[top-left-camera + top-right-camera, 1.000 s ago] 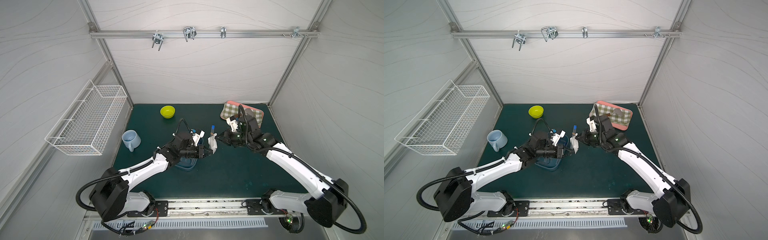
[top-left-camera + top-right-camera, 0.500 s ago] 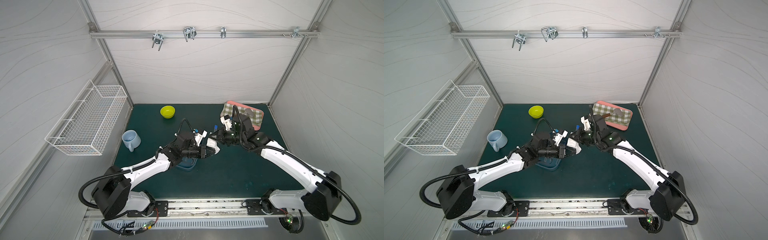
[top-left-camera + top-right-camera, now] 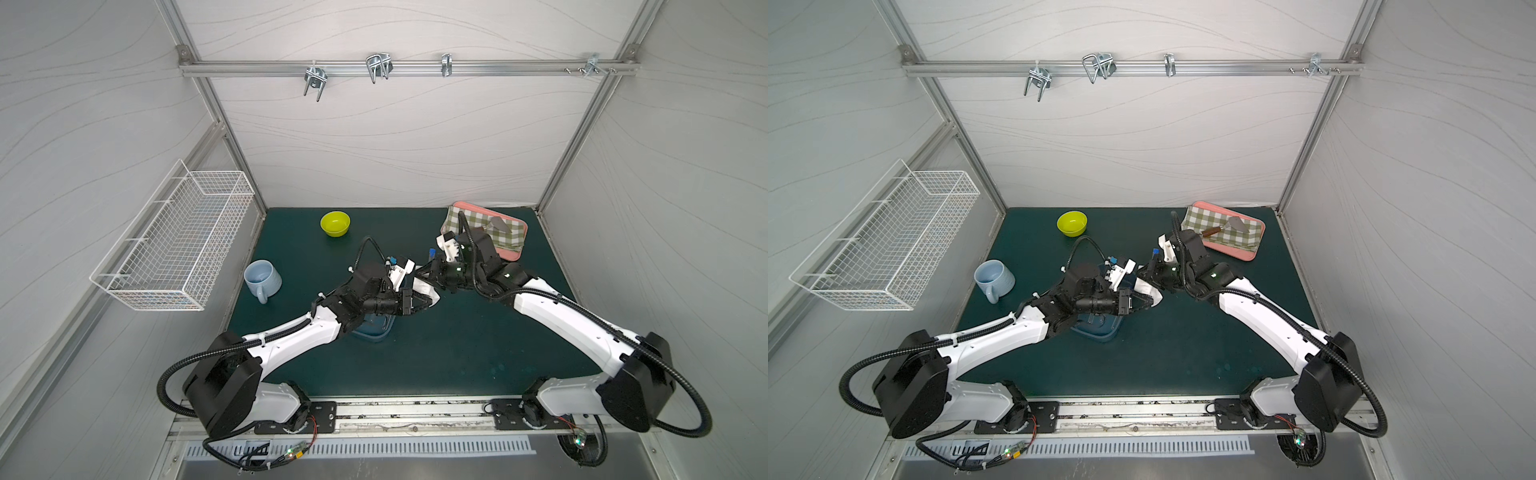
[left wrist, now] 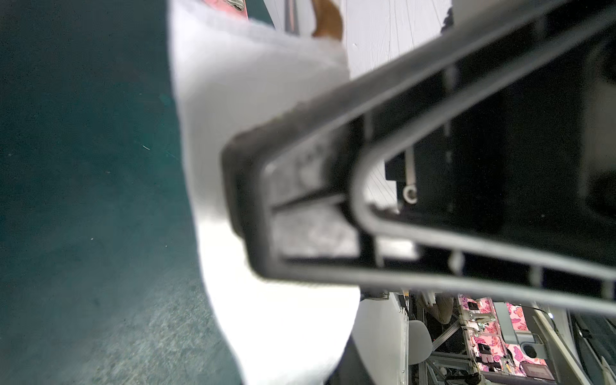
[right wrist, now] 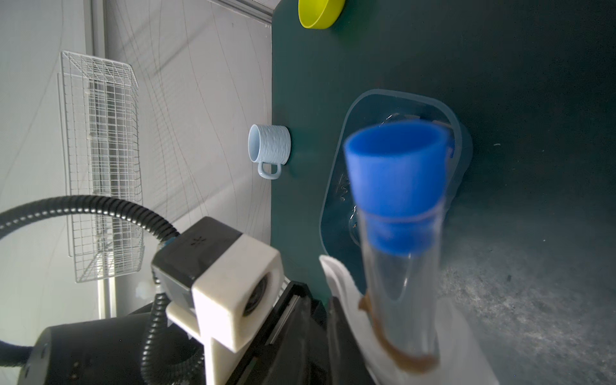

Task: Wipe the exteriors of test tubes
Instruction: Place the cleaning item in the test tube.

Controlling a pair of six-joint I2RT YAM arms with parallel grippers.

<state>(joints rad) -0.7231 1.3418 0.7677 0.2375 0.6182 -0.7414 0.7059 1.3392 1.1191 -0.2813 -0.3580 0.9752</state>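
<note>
Left end effector [image 3: 424, 305] is closed on a white cloth [image 3: 426, 287]. In the left wrist view one black finger [image 4: 300, 200] presses flat against that cloth, with the dark green worktop [image 3: 457, 353] beyond it.

Right end effector [image 3: 422, 274] meets the left one over the middle of the worktop, right at the cloth. Its fingers are partly visible in the top views, but whether it is clamped on anything cannot be told.

One test tube [image 5: 400, 266] sits between the two end effectors. Its blue cap [image 3: 432, 252] stands clear of the cloth in both top views, and its lower part is buried in the folds. In the right wrist view a brown-orange smear [image 5: 393, 350] rings the glass where it enters the cloth.

A translucent blue tray [image 3: 376, 328] lies on the worktop, partly under the left arm. Faint clear shapes show inside it in the right wrist view, too indistinct to identify.

Other items noted:
- A light blue mug [image 3: 262, 277] stands towards the robot's left edge of the worktop.
- A yellow-green bowl [image 3: 335, 223] stands near the back.
- A pink tray [image 3: 515, 249] in the back right corner carries a checked cloth [image 3: 1204, 220] and a small scraper [image 3: 1229, 226].
- A white wire basket [image 3: 174, 241] hangs on the left wall.
</note>
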